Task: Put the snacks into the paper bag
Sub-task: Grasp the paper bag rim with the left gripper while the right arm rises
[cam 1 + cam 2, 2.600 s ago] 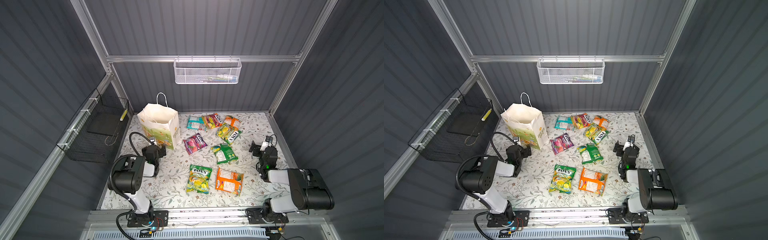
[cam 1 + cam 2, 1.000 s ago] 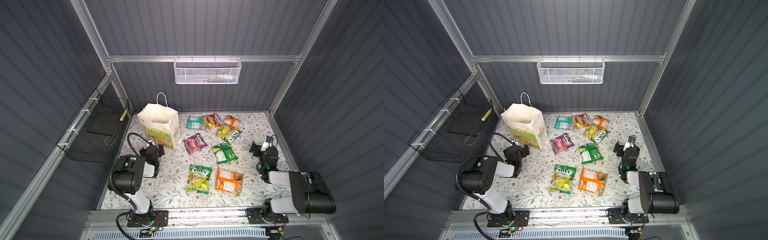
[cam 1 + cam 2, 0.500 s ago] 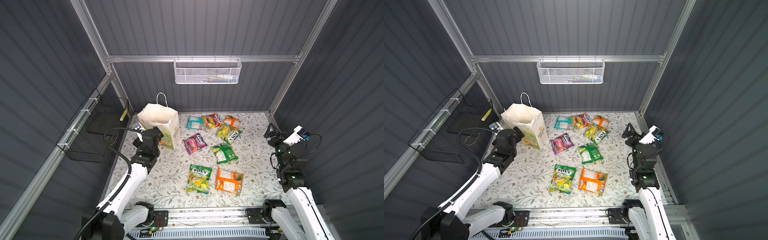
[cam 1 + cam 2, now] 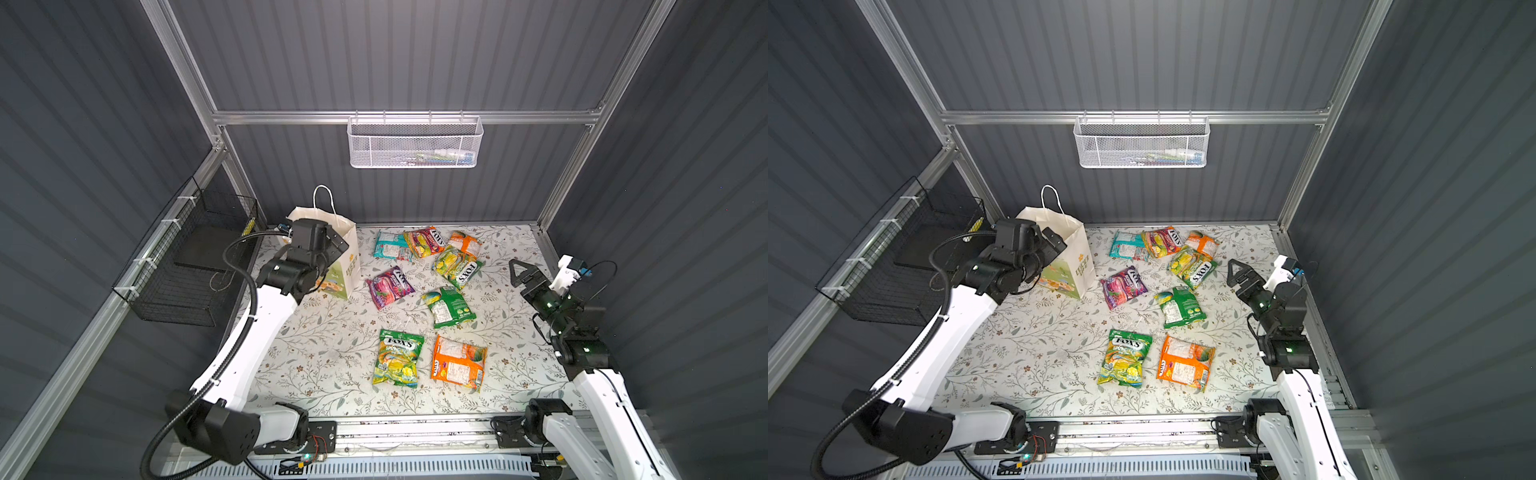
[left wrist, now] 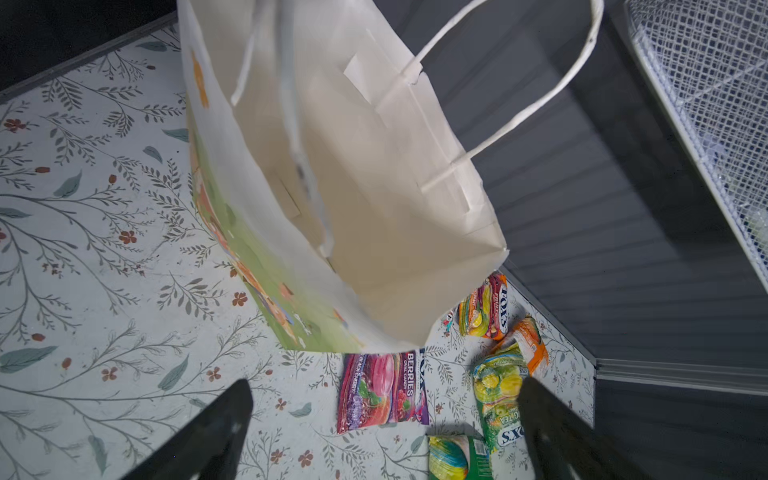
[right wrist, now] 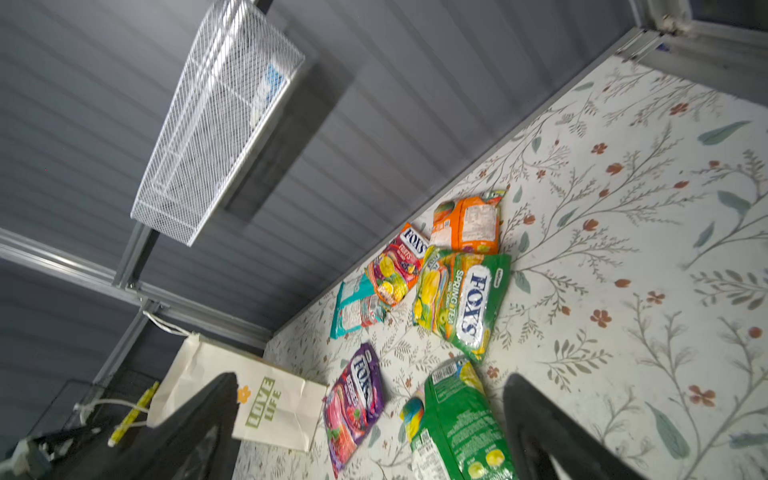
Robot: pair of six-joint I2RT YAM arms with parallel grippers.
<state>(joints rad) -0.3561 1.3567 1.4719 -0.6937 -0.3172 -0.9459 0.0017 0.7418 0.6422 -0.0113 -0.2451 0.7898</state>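
Your arms are no longer folded low at the front of the table point(image 4: 324, 345). Within the last second both rise and stretch out over it. The packets point(image 4: 456, 266) and the bag point(image 4: 351, 253) lie just as they did a moment ago, so the reaching has begun but the packing has not.

Nearest you, a yellow-green packet point(image 4: 398, 358) and an orange packet point(image 4: 458, 363) lie flat side by side. Past them lie a green packet point(image 4: 449, 306) and a purple packet point(image 4: 390, 287), apart from each other. Your right pincer point(image 4: 514, 273) hangs over the table's right side, spread wide and empty. It faces the green packet, which looks the likeliest first pick.

Farther back, your left pincer point(image 5: 384, 386) is also spread wide and holds nothing. It is poised up by the bag's mouth and, as far as I can tell, does not touch it. The bag stands upright in the far left corner with its mouth open, and the left wrist view shows no packet inside. To its right, along the back wall, four more overlap in a cluster point(image 4: 424, 243). I count eight on the table, so every one is yet to go in.
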